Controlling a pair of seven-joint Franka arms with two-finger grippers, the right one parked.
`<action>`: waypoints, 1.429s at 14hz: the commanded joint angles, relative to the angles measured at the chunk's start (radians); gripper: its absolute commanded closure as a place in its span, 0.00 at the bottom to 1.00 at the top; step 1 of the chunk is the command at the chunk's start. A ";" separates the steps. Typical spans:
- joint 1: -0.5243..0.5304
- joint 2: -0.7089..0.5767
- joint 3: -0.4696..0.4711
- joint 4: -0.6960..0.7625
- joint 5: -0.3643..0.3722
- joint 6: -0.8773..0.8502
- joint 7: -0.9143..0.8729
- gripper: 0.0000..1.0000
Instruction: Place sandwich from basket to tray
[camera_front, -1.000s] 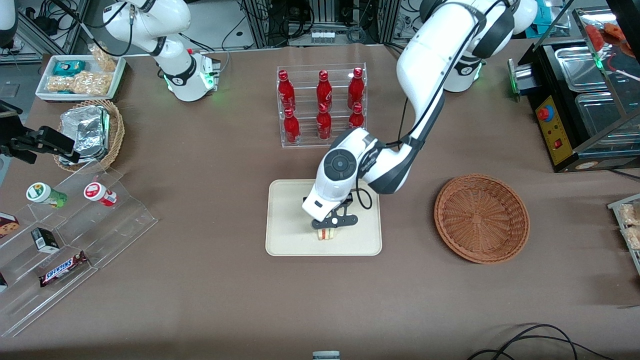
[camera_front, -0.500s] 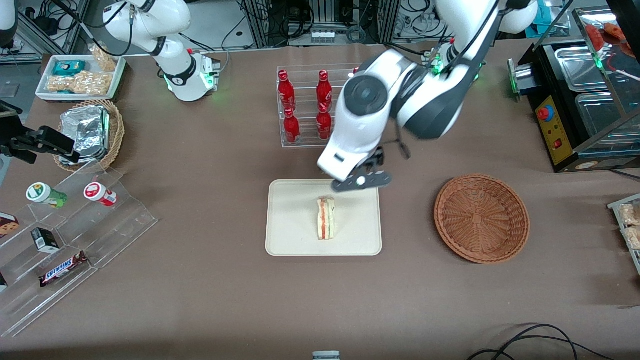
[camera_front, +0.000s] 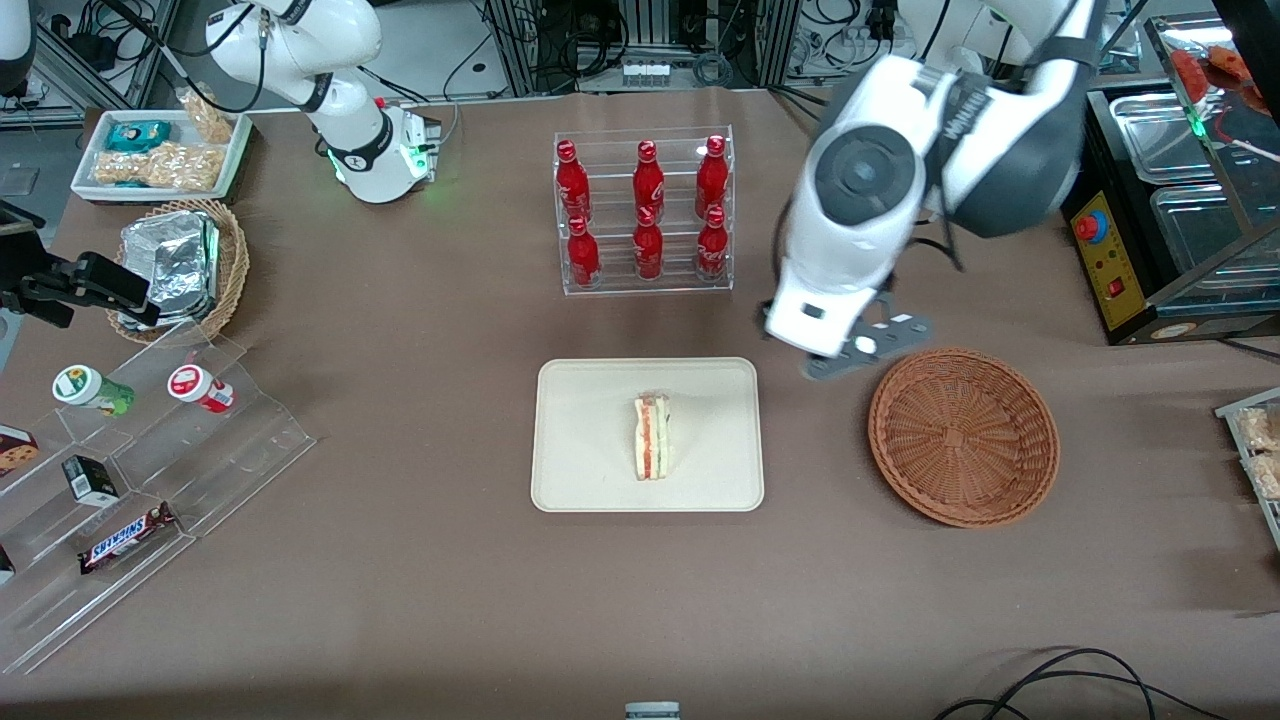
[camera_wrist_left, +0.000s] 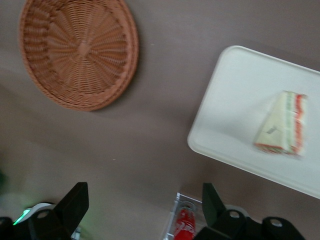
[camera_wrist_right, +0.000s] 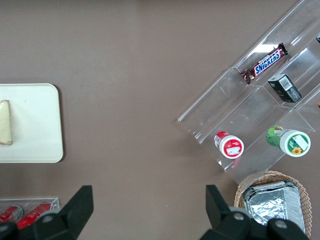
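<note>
Sandwich (camera_front: 652, 437) on tray (camera_front: 590, 480) | tool (camera_front: 866, 346) apart, raised, open

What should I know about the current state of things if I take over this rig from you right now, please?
Left tool: open, holding nothing, raised above the table between the tray and the basket.
Sandwich: lying on the cream tray, near its middle, free of the tool.
Basket: nothing in it, toward the working arm's end of the table.
Done: the sandwich is out of the basket and on the tray.
Left: nothing on the task itself; probably only parking the arm.
</note>
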 joint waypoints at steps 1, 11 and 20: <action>0.031 -0.099 0.078 -0.141 0.000 0.004 0.137 0.00; 0.275 -0.357 0.081 -0.282 0.015 -0.063 0.731 0.00; 0.659 -0.362 -0.282 -0.289 0.013 -0.011 0.785 0.00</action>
